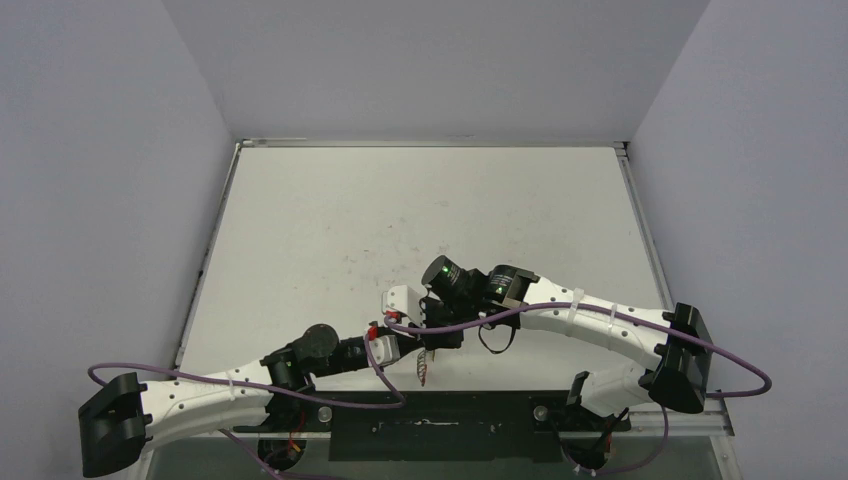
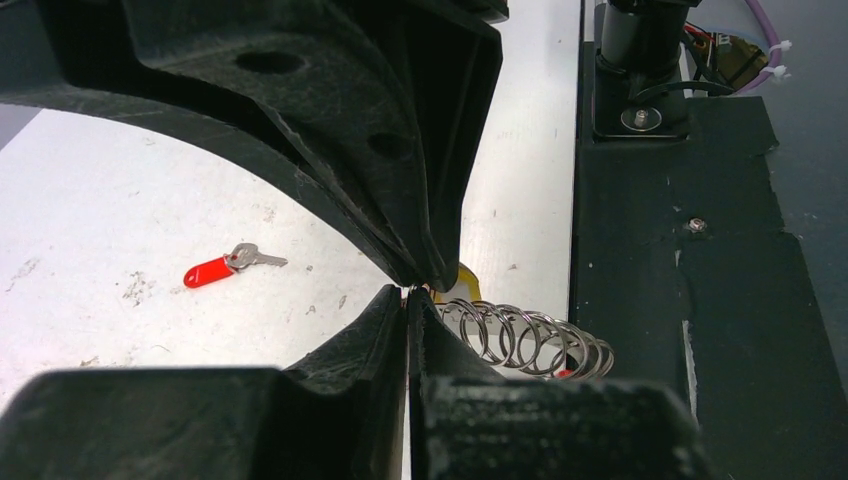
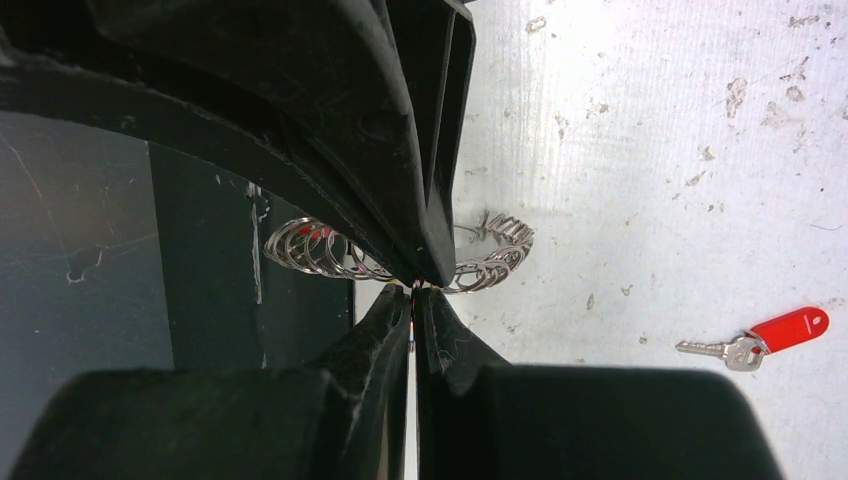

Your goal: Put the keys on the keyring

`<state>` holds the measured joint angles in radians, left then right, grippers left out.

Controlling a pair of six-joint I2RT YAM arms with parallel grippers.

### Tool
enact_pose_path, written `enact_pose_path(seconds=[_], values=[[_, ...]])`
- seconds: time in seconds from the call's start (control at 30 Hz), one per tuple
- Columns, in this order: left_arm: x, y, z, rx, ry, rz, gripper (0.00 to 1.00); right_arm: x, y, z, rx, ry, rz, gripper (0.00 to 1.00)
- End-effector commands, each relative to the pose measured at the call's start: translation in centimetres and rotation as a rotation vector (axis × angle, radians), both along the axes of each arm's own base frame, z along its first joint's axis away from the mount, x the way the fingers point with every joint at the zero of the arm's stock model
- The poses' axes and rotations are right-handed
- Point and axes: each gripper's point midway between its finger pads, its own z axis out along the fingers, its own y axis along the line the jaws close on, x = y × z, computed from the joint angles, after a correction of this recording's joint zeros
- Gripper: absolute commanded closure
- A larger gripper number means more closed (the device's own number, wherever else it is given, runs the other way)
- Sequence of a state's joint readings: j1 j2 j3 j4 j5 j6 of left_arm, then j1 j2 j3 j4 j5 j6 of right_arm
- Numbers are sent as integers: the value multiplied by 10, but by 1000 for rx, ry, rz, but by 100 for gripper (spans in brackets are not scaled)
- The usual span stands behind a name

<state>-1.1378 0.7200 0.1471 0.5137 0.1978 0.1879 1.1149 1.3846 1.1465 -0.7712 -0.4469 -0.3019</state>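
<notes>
I see the white table from above, with both arms reaching in to meet a little toward 6 o'clock from its centre, the left arm coming from about 8 o'clock and the right from about 3 o'clock. Through the right wrist camera, the right gripper has its jaws pressed together on the keyring. This is a loop of silvery coiled wire that runs out from the fingertips toward 9 o'clock and toward 2 o'clock. A fleck of red shows at the pinch. In that view the coil sits across the line where the white table meets the black base plate. From above, the same coil shows at 6 o'clock of the meeting grippers, close to the table's near edge. Through the left wrist camera, the left gripper also has its jaws closed tip to tip. They seem to nip the yellow key, though only a sliver of its yellow head peeks out at 2 o'clock of the fingertips, so I am not certain of that hold. The coil lies just beyond, at 4 o'clock. The red key lies flat on the table, well apart from both grippers. It is at 9 o'clock in the left wrist view and 4 o'clock in the right, with its silver blade bare.
</notes>
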Motion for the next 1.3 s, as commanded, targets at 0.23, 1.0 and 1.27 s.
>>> enact_pose_path(seconds=[0.23, 1.0, 1.27], values=[[0, -7, 23, -50, -13, -13, 100, 13, 20, 28, 91, -67, -35, 96], [-8, 9, 40, -229, -68, -8, 100, 13, 1, 53, 634, -149, 85, 56], [-11, 7, 41, -231, -67, -33, 100, 14, 8, 45, 641, -135, 103, 70]])
